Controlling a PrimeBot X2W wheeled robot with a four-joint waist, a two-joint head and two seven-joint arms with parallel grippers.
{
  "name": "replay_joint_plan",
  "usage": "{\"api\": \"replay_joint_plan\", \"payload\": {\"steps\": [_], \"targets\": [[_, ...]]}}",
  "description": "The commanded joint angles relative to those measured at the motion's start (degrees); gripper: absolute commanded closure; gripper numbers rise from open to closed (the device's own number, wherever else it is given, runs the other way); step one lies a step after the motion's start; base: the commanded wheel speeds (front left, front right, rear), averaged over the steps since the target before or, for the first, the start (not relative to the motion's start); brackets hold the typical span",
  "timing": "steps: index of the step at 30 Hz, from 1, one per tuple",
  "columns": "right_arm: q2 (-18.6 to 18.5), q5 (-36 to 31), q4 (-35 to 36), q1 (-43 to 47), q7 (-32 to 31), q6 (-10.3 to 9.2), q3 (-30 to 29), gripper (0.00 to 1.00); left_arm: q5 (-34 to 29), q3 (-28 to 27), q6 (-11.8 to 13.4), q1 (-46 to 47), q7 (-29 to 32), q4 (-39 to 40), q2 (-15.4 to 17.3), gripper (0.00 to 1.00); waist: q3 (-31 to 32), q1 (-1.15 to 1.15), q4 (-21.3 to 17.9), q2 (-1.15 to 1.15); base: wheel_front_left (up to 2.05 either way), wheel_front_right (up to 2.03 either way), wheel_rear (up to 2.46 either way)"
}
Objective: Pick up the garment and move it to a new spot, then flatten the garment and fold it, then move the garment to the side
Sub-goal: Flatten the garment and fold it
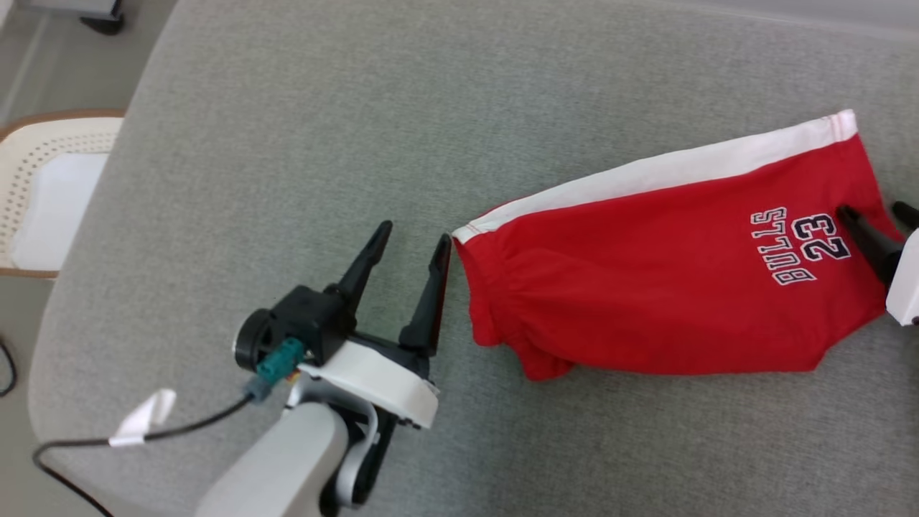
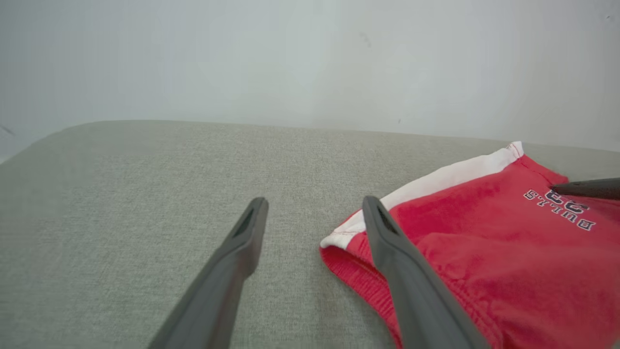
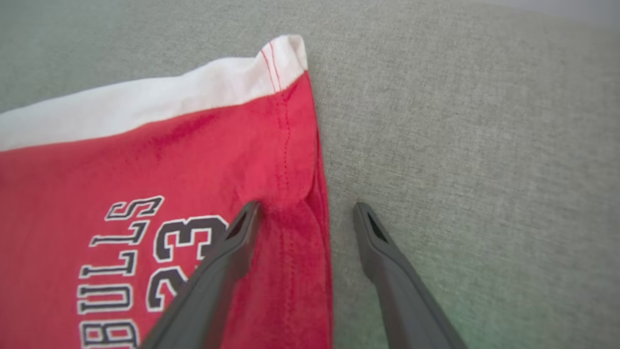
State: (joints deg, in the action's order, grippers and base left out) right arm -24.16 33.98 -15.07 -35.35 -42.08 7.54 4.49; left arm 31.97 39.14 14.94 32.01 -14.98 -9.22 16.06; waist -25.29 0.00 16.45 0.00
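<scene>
Shorts [image 1: 668, 287] are laid on the cushion [image 1: 287, 143], toward its right. Soft, light cloth like this will likely sag, so its two ends should be pinched. Left claw [image 1: 416, 233] at the waistband [image 1: 492, 287] and right claw [image 1: 869, 210] at the hem [image 1: 877, 183] are spread open, empty.

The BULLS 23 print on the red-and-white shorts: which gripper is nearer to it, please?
Right: the right gripper straddles the shorts' hem beside the print; the left gripper is at their waistband.
</scene>
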Motion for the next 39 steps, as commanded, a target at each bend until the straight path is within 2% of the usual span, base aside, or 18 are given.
{"api": "replay_joint_plan", "payload": {"steps": [1, 2, 3, 4, 8, 13, 19, 24, 28, 31, 35, 39], "targets": [[1.16, -0.54, -1.81, 0.49, -1.74, -0.10, 1.07, 0.00, -1.96, -0.41, 0.09, -1.73, -0.19, 0.51, -0.78, 0.00, -0.42, 0.00, 1.44, 0.00, 0.00, 0.00, 0.00], [1.72, -0.76, -2.13, 0.56, -2.20, -0.04, 2.01, 0.03, -2.71, -0.53, -0.26, -2.97, -0.15, 0.60, -1.32, 0.00, -0.35, 0.00, 1.79, 0.00, 0.00, 0.00, 0.00], [2.46, -0.58, -2.31, 0.34, -1.17, 0.02, 2.00, 0.87, -3.58, -0.77, -0.62, -4.01, -0.15, 0.65, -1.93, 0.00, -0.25, 0.00, 2.03, 0.00, 0.00, 0.00, 0.00], [3.30, -0.31, -2.89, 0.43, -0.53, 0.02, 1.61, 1.00, -5.03, -0.94, -0.85, -4.87, -0.16, 0.73, -2.20, 0.00, 0.07, 0.00, 2.12, 0.00, 0.00, 0.00, 0.00], [4.99, 1.81, -3.51, 1.98, 1.85, 0.06, 0.33, 1.00, -8.03, -2.91, -1.99, -10.15, -0.17, 1.37, -4.43, 0.00, 1.75, 0.00, 1.06, 0.00, 0.00, 0.00, 0.00], [8.24, 4.15, -2.78, 3.97, 6.43, -0.08, -6.99, 1.00, -10.84, -7.20, -3.85, -16.75, -0.17, 1.99, -6.33, 0.00, 5.41, 0.00, -2.05, 0.00, 0.00, 0.00, 0.00], [8.82, 3.32, 0.15, 8.79, 4.46, -0.08, -14.48, 1.00, -13.53, -10.15, -6.70, -21.37, -0.15, 0.72, -8.50, 0.00, 8.83, 0.00, -4.69, 0.00, 0.00, 0.00, 0.00], [10.11, 1.27, 2.40, 8.46, 2.05, -0.08, -20.19, 1.00, -15.88, -11.82, -8.96, -22.48, -0.15, -0.86, -9.38, 0.00, 10.08, 0.00, -4.72, 0.00, 0.00, 0.00, 0.00], [11.78, -0.55, 4.57, 7.04, -0.33, -0.08, -22.29, 1.00, -16.47, -12.65, -9.98, -23.25, -0.15, -1.69, -9.91, 0.00, 10.68, 0.00, -4.40, 0.00, 0.00, 0.00, 0.00], [14.94, -1.64, 7.68, 6.10, -4.19, -0.08, -21.71, 1.00, -17.10, -13.55, -10.78, -23.88, -0.15, -2.33, -10.37, 0.00, 10.94, 0.00, -4.04, 0.00, 0.00, 0.00, 0.00], [19.34, -3.05, 12.40, 4.71, -9.55, -0.07, -17.88, 1.00, -17.73, -14.45, -11.58, -24.53, -0.15, -2.99, -10.98, 0.00, 10.78, 0.00, -3.59, 0.00, 0.00, 0.00, 0.00], [21.14, -5.04, 11.72, 3.95, -11.33, -0.07, -12.40, 1.00, -18.09, -14.67, -12.63, -23.82, -0.15, -3.94, -11.78, 0.00, 10.55, 0.00, -2.66, 0.00, 0.00, 0.00, 0.00]]}}
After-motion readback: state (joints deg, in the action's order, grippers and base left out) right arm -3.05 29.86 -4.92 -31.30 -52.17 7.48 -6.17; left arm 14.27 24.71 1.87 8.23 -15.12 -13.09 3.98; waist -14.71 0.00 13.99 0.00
